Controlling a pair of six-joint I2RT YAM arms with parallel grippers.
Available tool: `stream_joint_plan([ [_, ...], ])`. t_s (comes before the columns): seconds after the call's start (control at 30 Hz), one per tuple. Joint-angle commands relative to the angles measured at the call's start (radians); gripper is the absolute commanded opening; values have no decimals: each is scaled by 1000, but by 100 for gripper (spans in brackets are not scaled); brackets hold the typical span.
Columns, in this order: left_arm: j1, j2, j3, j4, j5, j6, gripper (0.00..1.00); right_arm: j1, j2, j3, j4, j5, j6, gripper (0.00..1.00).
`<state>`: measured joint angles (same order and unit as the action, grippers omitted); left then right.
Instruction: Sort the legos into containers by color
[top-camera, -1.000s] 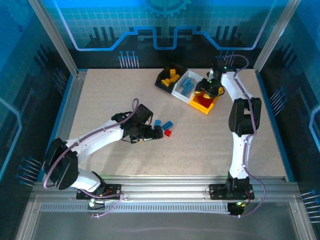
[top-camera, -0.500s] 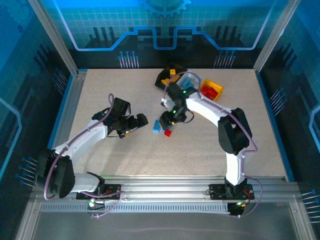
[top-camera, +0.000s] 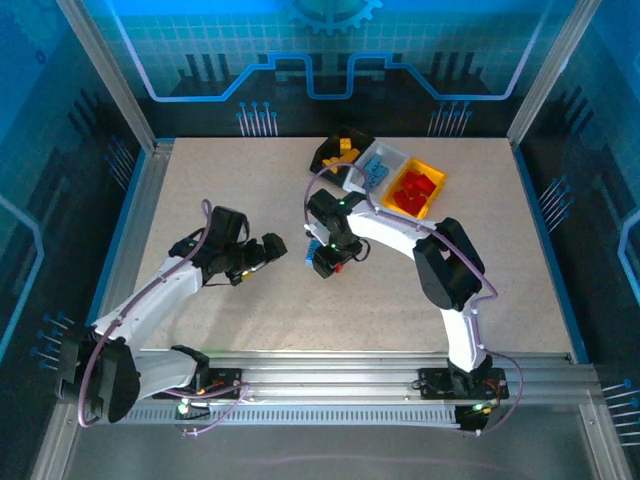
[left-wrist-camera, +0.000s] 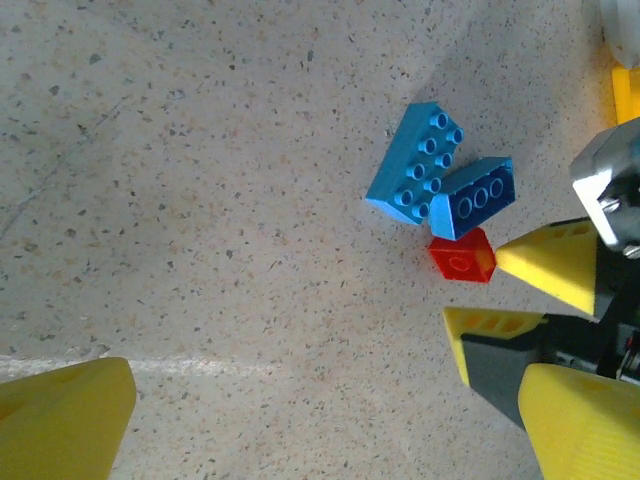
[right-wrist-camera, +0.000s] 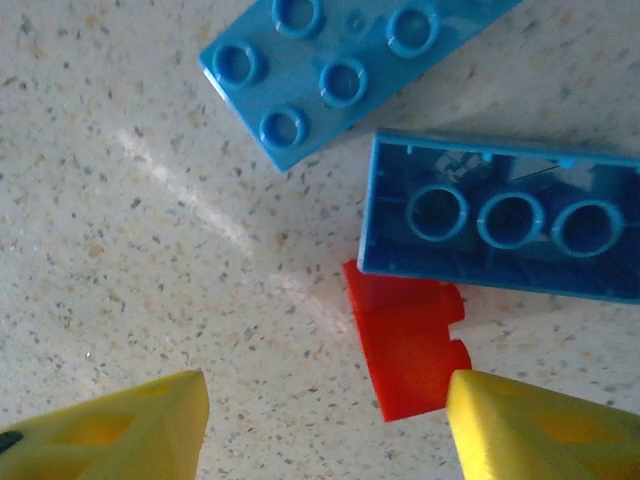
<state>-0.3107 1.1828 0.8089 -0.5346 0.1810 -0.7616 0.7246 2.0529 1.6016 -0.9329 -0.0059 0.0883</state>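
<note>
**Ana:** Jaws on the right arm stand apart and empty, straddling the small red plastic brick (right-wrist-camera: 410, 345) on the speckled bench (right-wrist-camera: 120, 250). The left jaws are spread wide too, holding nothing, off at nine o'clock from it.

**Ben:** Is the brick centred?

**Ana:** No. It sits hard by the yellow fingertip (right-wrist-camera: 530, 425) at four o'clock, and the upturned dark blue brick (right-wrist-camera: 500, 215) touches it at twelve.

**Ben:** Then I'd shift toward three o'clock, lower, and close on the red sides only, so the blue isn't dragged.

**Ana:** Agreed. The yellow square plastic bin (top-camera: 432, 172) holding the other reds lies at two o'clock.
</note>
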Motion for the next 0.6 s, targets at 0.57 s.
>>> stream_joint_plan([
  [0.57, 23, -37, -33, -18, 23, -30, 99, 4, 80, 17, -9, 119, 10, 45],
])
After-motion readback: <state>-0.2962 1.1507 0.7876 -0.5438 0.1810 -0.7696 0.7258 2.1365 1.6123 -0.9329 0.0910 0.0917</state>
